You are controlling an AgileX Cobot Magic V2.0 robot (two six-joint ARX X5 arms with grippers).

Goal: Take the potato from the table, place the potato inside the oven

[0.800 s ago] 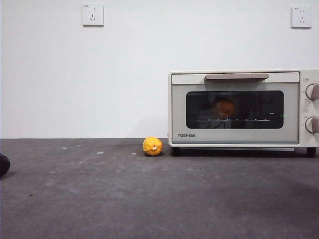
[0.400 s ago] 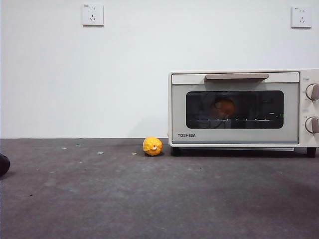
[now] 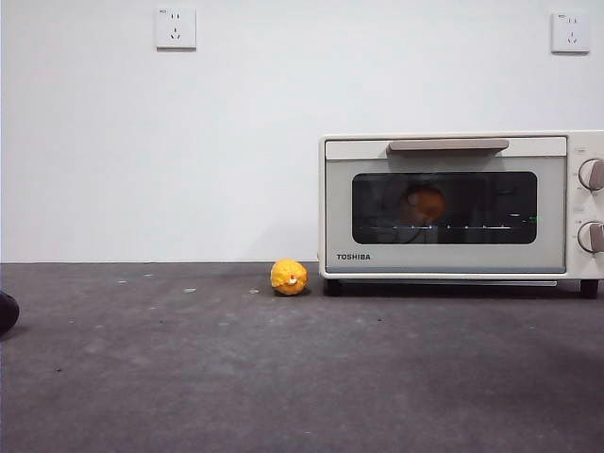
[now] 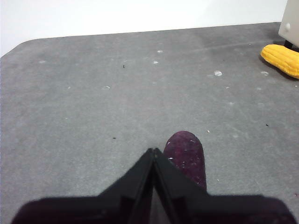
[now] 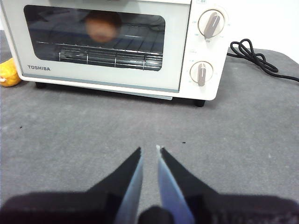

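Front view: oven (image 3: 453, 206) at right on the table (image 3: 236, 377), door shut, potato (image 3: 426, 203) visible as an orange-brown lump behind the dark glass, sitting on the rack. Yellow lumpy thing (image 3: 289, 276) on the table just left of the oven's front foot. Dark rounded thing (image 3: 7, 311) cut by the left edge. Two wall sockets (image 3: 176, 28) high on the white wall. No arm in this view.

Left wrist view only: dark purple oblong thing (image 4: 186, 156) lying on the table (image 4: 93, 102) right beside the left gripper (image 4: 152, 151), not gripped; jaws pressed together to a point, nothing between them. Yellow thing (image 4: 281, 59) far off near the oven's corner (image 4: 289, 28). Potato not in this view.

Right wrist view only: two knobs (image 5: 210, 24) at the oven's side and a black cord (image 5: 254, 56) trailing behind on the table (image 5: 70, 126). Right gripper (image 5: 148, 151) over bare table, jaws parted by a narrow gap, holding nothing. Oven (image 5: 112, 46) ahead, well apart; potato (image 5: 103, 26) blurred behind the closed door, beyond the jaws and slightly toward the TOSHIBA mark. Yellow thing (image 5: 8, 73) at the oven's far corner.
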